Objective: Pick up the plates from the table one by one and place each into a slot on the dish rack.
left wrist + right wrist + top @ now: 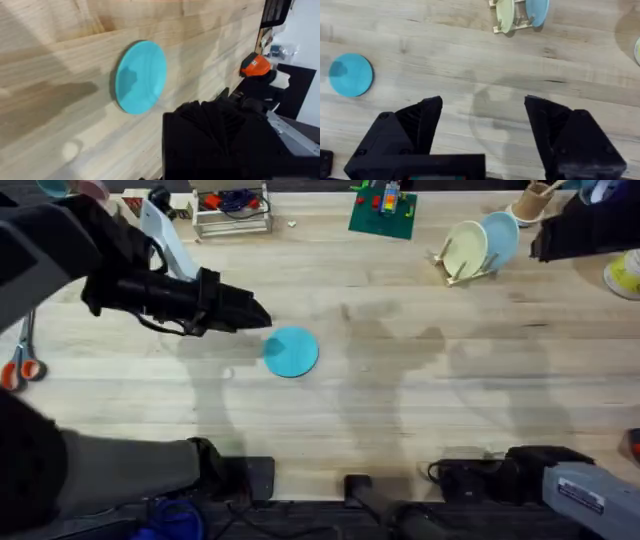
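Right gripper point(482, 132): seen closest, in its own wrist view; its black fingers are spread wide apart and nothing is held.
Left gripper point(258, 315): held above the table point(420, 400), just beside the teal plate; its fingers are closed.
Teal plate point(291, 351): laid flat on the table near the middle (not yet picked up).
Dish rack point(462, 270): placed at the far right of the table; two plates are stood on edge in it, the cream plate point(466, 248) and the light blue plate point(499, 238).
Progress: two plates are judged done, one is left.
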